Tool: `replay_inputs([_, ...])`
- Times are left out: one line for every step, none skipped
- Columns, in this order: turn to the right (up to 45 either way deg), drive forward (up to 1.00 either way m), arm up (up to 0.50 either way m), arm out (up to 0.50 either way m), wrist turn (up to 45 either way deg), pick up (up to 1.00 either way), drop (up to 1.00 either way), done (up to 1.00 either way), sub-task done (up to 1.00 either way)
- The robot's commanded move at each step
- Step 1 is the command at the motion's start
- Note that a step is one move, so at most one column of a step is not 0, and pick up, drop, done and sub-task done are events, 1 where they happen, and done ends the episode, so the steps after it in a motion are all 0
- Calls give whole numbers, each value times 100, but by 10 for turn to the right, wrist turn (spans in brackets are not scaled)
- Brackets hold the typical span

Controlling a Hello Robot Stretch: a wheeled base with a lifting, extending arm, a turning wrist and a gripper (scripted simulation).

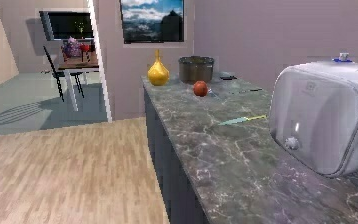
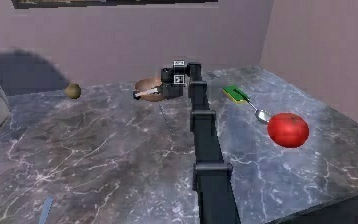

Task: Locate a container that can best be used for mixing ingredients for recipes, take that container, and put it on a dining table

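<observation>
Marble worktop (image 2: 87, 150) carried a brown bowl (image 2: 145, 84) near the back wall (image 2: 107, 40), the robot's fingers (image 2: 149, 95) at it; whether they held anything could not be told. A red tomato (image 2: 287, 130) lay well apart.

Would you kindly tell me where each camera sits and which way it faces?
Forward view: on the robot, facing ahead and slightly down along the counter toward a pot and a far table; no robot body in it.
Arm side view: on the robot's body, facing sideways across the counter; the arm and pincer show, near a brown bowl.
Shared: the marble counter.
</observation>
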Motion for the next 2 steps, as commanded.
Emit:
replay_inputs([0,0,0,0,0,100,0,0,0])
replay_inputs([0,0,10,0,0,0,0,0,0])
